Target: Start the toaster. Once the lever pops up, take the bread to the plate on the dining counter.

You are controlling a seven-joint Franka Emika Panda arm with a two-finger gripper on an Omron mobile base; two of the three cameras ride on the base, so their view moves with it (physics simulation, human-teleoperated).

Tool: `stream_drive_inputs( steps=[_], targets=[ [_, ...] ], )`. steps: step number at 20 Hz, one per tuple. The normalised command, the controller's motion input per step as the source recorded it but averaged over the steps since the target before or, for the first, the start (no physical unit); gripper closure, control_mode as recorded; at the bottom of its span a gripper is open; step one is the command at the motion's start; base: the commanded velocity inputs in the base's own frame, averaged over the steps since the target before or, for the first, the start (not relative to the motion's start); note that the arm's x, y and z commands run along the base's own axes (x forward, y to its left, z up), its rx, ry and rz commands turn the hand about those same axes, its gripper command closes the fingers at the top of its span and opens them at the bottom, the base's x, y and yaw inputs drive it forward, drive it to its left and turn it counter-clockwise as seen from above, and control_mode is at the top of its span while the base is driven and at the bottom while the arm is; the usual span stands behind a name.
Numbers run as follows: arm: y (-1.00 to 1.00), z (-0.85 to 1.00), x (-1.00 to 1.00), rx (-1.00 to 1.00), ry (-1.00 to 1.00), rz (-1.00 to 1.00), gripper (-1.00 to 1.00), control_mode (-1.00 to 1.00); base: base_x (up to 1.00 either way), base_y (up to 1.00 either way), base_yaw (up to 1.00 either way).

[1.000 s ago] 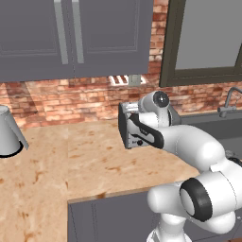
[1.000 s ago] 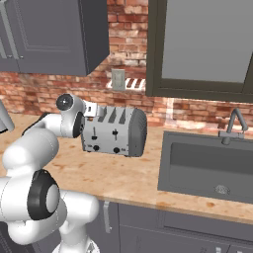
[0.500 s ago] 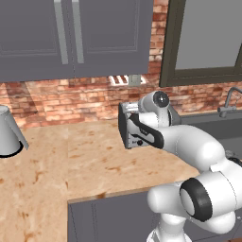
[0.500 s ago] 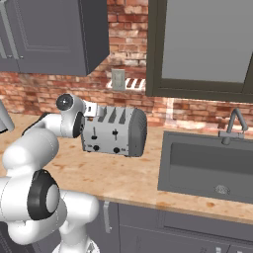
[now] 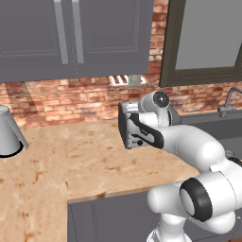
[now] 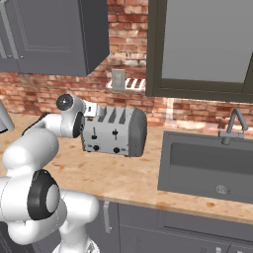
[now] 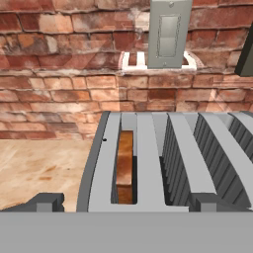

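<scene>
Hand view, centre of frame: the toaster (image 7: 163, 163) is seen from above and slightly in front, its four slots running away toward the brick wall (image 7: 59, 84). The bread (image 7: 125, 168) stands on edge in the slot at left of centre, sunk below the rim so that only its upper crust and part of one face show; the neighbouring slot looks empty. A grey wall outlet (image 7: 169, 32) sits at upper centre. The two dark fingertips (image 7: 45, 201) rise at the lower edge, one far to the left and one far to the right, so the hand (image 7: 126, 206) is spread wide and grips nothing. Its position is just above the front side of the toaster, where the levers are.

Right base view: the toaster (image 6: 114, 132) stands on the tan stone-look surface (image 6: 123, 180) at middle left, its front with two small levers and two knobs facing the camera. Both levers appear raised, so the toasting step is judged not yet started. The sink (image 6: 210, 168) lies to the right, well apart.

Left base view: the toaster (image 5: 126, 130) is largely masked by the white arm at centre; a pale grey vessel (image 5: 8, 132) rests at the left edge.

Compared with the frames half a second and one second earlier, arm, toaster and cameras hold the same positions; no motion is detectable.
</scene>
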Motion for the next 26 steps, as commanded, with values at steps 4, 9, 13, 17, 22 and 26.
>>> stream_drive_inputs(
  steps=[4, 9, 13, 17, 22, 26],
  targets=[
    [0.0, 0.0, 0.0, 0.0, 0.0, 0.0, -1.0, -1.0, 0.0, 0.0, 0.0],
    [0.0, 0.0, 0.0, 0.0, 0.0, 0.0, -1.0, -1.0, 0.0, 0.0, 0.0],
    [0.0, 0.0, 0.0, 0.0, 0.0, 0.0, -1.0, -1.0, 0.0, 0.0, 0.0],
    [0.0, 0.0, 0.0, 0.0, 0.0, 0.0, -1.0, -1.0, 0.0, 0.0, 0.0],
    [0.0, 0.0, 0.0, 0.0, 0.0, 0.0, -1.0, -1.0, 0.0, 0.0, 0.0],
    [0.0, 0.0, 0.0, 0.0, 0.0, 0.0, -1.0, -1.0, 0.0, 0.0, 0.0]
  ],
)
